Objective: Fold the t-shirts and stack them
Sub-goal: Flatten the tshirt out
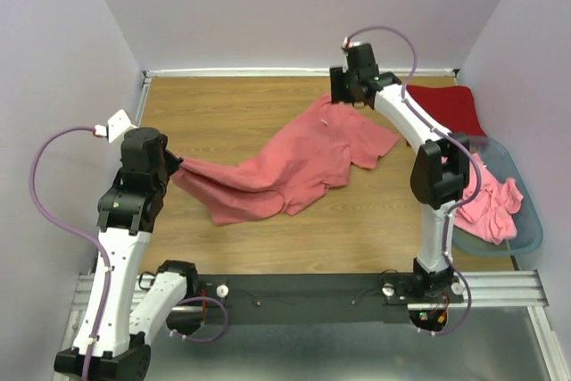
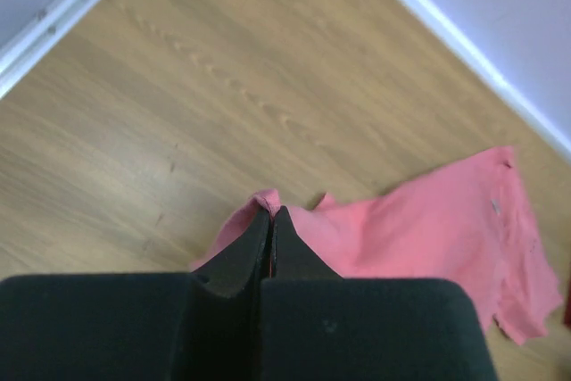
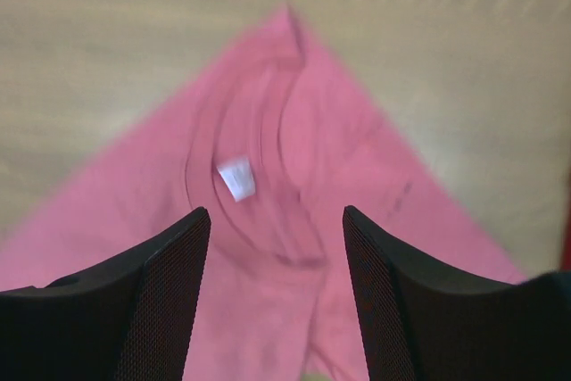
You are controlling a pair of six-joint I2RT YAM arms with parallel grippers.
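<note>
The left gripper [image 2: 270, 219] is clamped on an edge of the salmon-pink t-shirt [image 1: 294, 162]. The cloth is pinched between its closed fingertips and trails away ahead of it across the wooden table [image 1: 232, 104]. The right gripper [image 3: 277, 220] hangs with its jaws spread wide, gripping nothing, directly over the same shirt's collar, and the white label [image 3: 236, 178] lies just ahead of one fingertip. Off to that gripper's outer side lies a deep red t-shirt [image 1: 446, 106]. Back toward its arm's base, more pink t-shirts [image 1: 489, 207] are heaped in the grey-blue basket [image 1: 528, 236].
</note>
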